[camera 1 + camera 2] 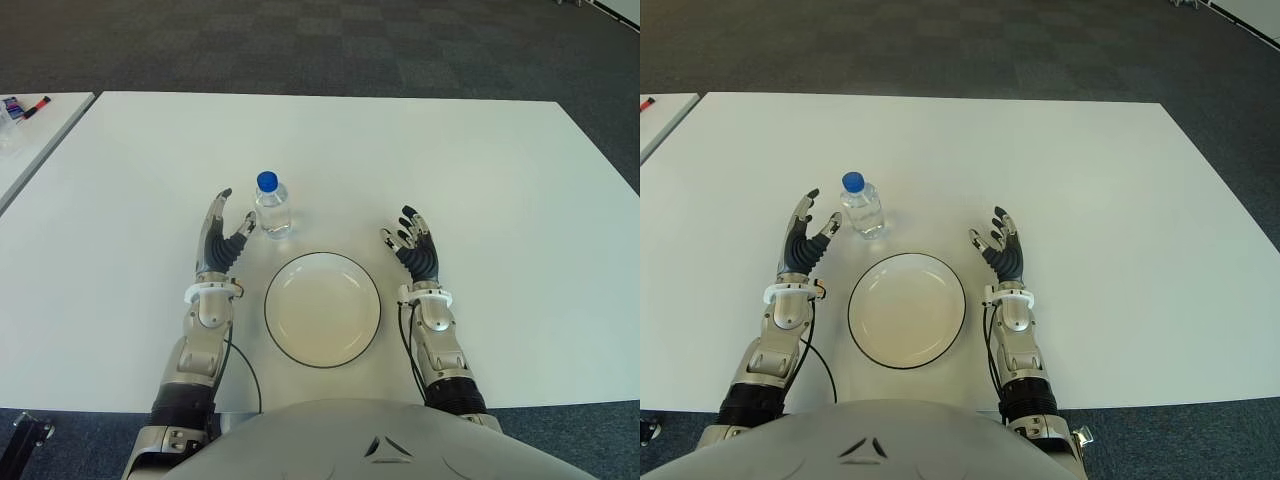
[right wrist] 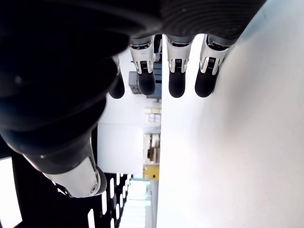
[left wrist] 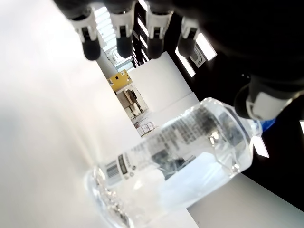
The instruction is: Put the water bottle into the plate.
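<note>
A clear water bottle (image 1: 272, 211) with a blue cap stands upright on the white table (image 1: 480, 180), just behind the plate's left rim. The white plate (image 1: 322, 309) with a dark rim lies near the front edge and holds nothing. My left hand (image 1: 222, 235) is open just left of the bottle, thumb close to it but apart. In the left wrist view the bottle (image 3: 180, 161) stands beyond the thumb, ungrasped. My right hand (image 1: 413, 245) shows open to the right of the plate, holding nothing.
A second white table (image 1: 30, 130) stands at the far left with markers (image 1: 25, 106) on it. Dark carpet (image 1: 330, 45) lies beyond the table's far edge. Bare tabletop stretches behind and to the right of the plate.
</note>
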